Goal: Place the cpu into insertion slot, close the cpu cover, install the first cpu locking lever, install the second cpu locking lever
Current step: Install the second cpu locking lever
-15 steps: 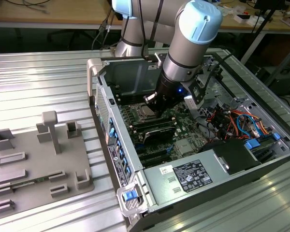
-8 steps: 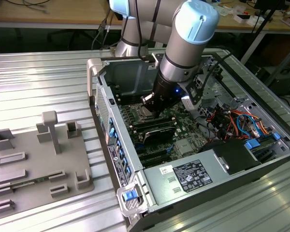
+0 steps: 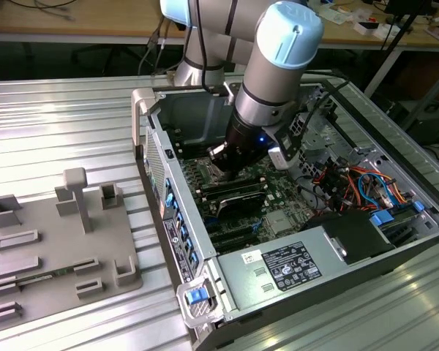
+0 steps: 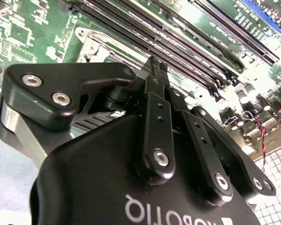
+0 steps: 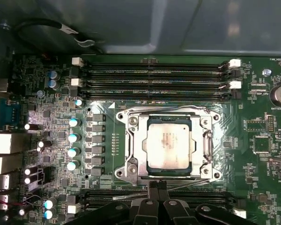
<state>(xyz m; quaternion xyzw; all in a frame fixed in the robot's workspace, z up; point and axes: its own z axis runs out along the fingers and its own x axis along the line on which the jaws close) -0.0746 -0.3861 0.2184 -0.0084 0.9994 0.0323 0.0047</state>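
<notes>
**Chip seated under its frame, claw pinched shut beside the socket**

Exterior view: the silver-and-pale-blue jointed robot arm [image 3: 278, 66] reaches down into an open grey metal computer case [image 3: 205, 241] that lies on a ribbed aluminium bench [image 3: 51, 124]. The black claw [image 3: 227, 170] is low over the green motherboard [image 3: 278, 194], near the case's middle. At about nine o'clock from the case, well apart from it, a flat grey plastic fixture plate with upright pegs [image 3: 58, 248] rests on the bench.

Second wrist view: the claw [image 4: 155, 65] shows from behind, its two black fingers [image 4: 152, 77] pressed together at the tips with nothing visible between them. The tips hang just above the long dark memory slots [image 4: 196, 42] of the green board.

First wrist view: the cpu, a small flat square chip with a dull silver-grey top [image 5: 170, 143], lies in the socket at the picture's centre. The cpu cover, a thin shiny silver metal frame with an open window [image 5: 131, 145], lies flat around the chip, which shows through the window. A thin wire lever [image 5: 207, 145] runs along the frame's three o'clock edge; whether it is latched I cannot tell. The closed claw tips [image 5: 157, 185] sit just beside the frame's six o'clock edge, over the lower bank of memory slots [image 5: 107, 197]. A second bank [image 5: 154, 79] lies at twelve o'clock from the socket.
</notes>
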